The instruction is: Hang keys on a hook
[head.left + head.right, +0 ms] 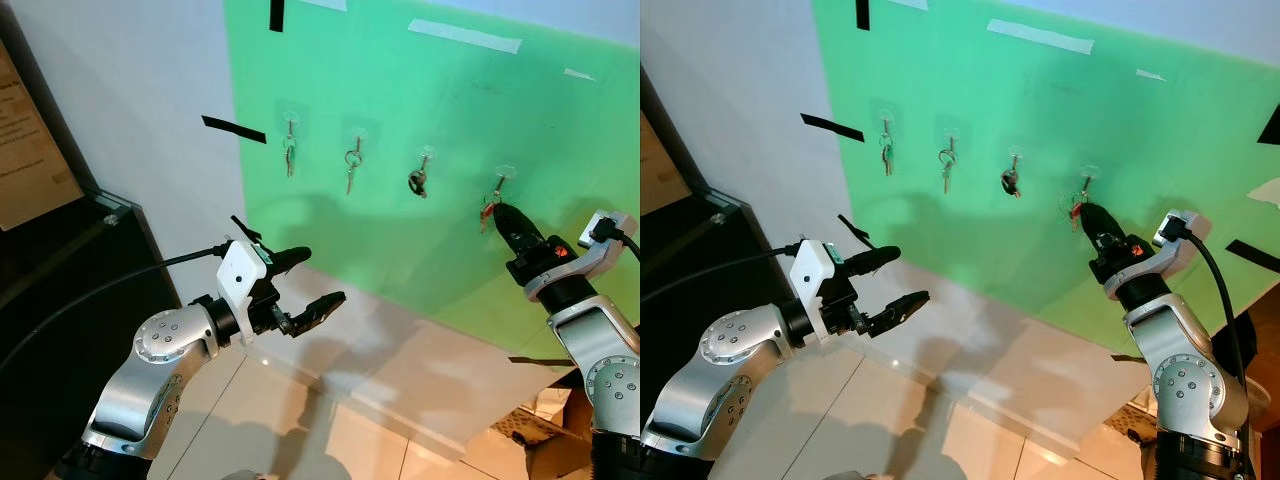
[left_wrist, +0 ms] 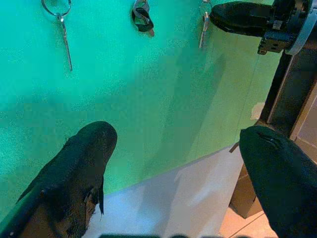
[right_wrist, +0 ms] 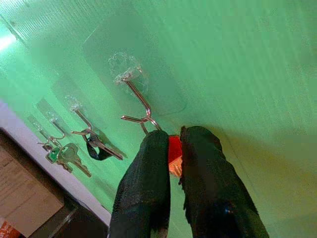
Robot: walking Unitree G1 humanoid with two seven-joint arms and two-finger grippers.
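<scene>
A green board on the wall carries a row of clear stick-on hooks. Key sets hang from the left three. At the rightmost hook, a key ring lies across the wire prong. My right gripper is shut on the red-tagged keys just under that hook, its tip against the board. My left gripper is held open in the air below the left hooks, holding nothing, its fingers pointing at the board.
Black tape strips and white tape mark the wall. A dark cabinet stands at the left. Cardboard boxes sit on the tiled floor at the lower right, below the white skirting.
</scene>
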